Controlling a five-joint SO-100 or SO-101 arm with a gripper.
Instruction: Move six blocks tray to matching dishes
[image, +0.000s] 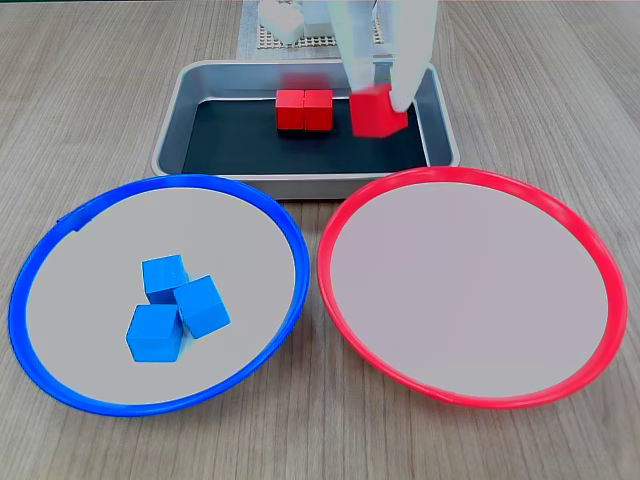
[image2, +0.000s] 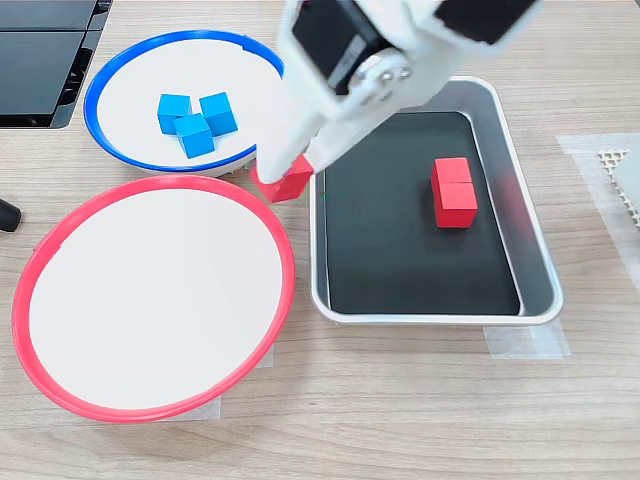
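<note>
1. In both fixed views the white plastic robot arm reaches down over the rectangular silver-grey metal tray (image: 190, 105) with its dark floor; in one fixed view the arm comes down from the top edge, in the other it slants from the upper right toward the tray's left rim (image2: 318, 250).
2. The white two-finger gripper (image: 383, 105) points downward, and its fingers are closed narrowly on a small glossy red cube (image: 377, 112), one finger pressed on each side. That cube is tilted and appears lifted off the tray floor.
3. In a fixed view the same gripper (image2: 285, 178) holds the red cube (image2: 287, 183) at the tray's edge, between the tray and the two round dishes.
4. Two more red cubes (image: 304, 109) sit touching side by side on the tray floor, near its far wall; in the other fixed view they lie as a pair (image2: 454, 192) toward the tray's right side, well apart from the gripper.
5. The large round blue-rimmed dish (image: 60, 225) with a pale centre holds three small glossy blue cubes (image: 175, 305), clustered and touching one another.
6. The large round red-rimmed dish (image: 590, 240) lies beside the blue-rimmed one, its pale centre bare.
7. Both dishes and the tray rest on a light wood-grain table (image: 80, 90)
</note>
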